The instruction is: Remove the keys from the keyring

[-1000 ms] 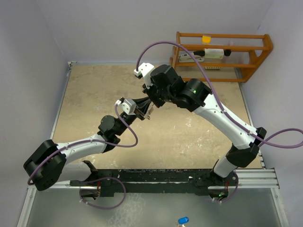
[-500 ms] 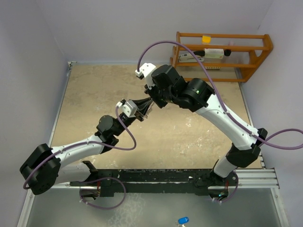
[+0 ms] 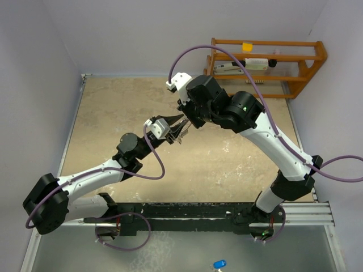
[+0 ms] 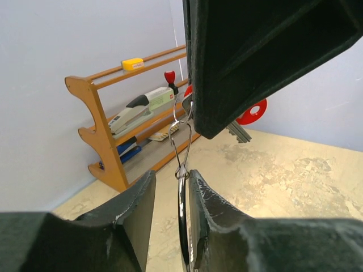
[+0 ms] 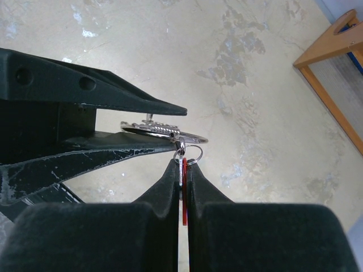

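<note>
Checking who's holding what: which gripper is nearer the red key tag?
Right. The right gripper is shut on the red key tag; the left gripper is open around the keyring just beside it.

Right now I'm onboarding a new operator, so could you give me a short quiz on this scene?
1. True or false: the keyring lies flat on the table.
2. The right tool is shut on a key tag of which colour? A red, B green, C yellow.
3. Fill in: the wooden rack stands at the table's far ___ corner.
Key: 1 false; 2 A; 3 right.
</note>
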{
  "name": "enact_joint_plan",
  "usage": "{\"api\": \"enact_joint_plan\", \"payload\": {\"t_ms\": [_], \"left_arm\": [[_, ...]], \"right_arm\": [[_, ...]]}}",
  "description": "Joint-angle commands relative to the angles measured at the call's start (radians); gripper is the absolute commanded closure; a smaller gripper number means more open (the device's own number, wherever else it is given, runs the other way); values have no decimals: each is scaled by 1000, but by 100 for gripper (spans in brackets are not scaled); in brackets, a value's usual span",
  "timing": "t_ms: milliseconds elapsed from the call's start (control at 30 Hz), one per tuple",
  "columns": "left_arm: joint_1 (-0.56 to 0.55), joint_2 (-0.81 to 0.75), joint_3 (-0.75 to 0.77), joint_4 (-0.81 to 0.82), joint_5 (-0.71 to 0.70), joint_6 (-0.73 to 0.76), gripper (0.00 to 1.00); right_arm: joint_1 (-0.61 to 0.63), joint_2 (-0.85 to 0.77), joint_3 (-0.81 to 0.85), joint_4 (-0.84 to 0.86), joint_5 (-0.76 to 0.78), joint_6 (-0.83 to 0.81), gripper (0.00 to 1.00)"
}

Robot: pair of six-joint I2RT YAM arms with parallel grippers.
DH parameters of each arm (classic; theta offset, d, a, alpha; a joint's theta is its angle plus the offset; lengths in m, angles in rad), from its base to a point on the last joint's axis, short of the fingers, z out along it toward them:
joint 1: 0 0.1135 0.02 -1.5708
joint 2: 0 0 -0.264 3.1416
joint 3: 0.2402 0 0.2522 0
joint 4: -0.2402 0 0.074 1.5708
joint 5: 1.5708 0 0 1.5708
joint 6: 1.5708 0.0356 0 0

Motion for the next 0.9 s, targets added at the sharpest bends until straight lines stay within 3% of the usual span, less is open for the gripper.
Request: {"api": "enact_joint_plan", "payload": {"t_ms": [0, 467, 867], "left_arm": [[3, 15, -9, 62, -15, -10, 70], [3, 62, -14, 222, 27, -116, 60], [3, 81, -21, 249, 36, -153, 63]], "right_arm": [[-1, -11, 24, 19, 19, -10, 100], [-1, -29, -28, 47, -6, 0, 100], [-1, -34, -41, 61, -20, 5, 100]]}}
